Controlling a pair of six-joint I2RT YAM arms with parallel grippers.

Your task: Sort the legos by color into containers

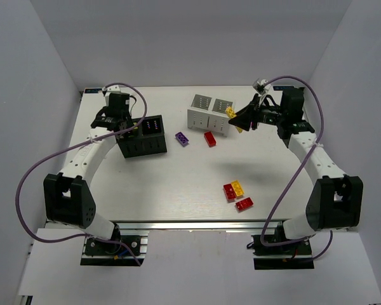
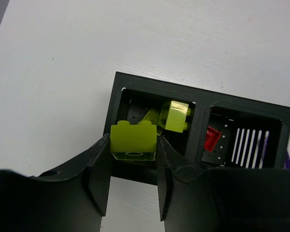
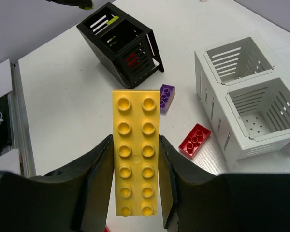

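Note:
My left gripper (image 2: 133,147) is shut on a lime green lego (image 2: 133,140) just over the near wall of the black container (image 2: 201,113), at its left cell. That cell holds more lime green legos (image 2: 176,115); the right cell holds a red one (image 2: 212,139). My right gripper (image 3: 137,159) is shut on a long yellow lego (image 3: 137,145), held in the air beside the white container (image 1: 206,114), whose two cells (image 3: 268,108) look bare. The left gripper (image 1: 117,122) and the right gripper (image 1: 240,118) stand at the table's far side.
Loose on the table lie a purple lego (image 1: 182,138) and a red lego (image 1: 210,138) between the two boxes. Nearer the front right sit two red legos (image 1: 229,192) (image 1: 244,204) and a yellow one (image 1: 237,187).

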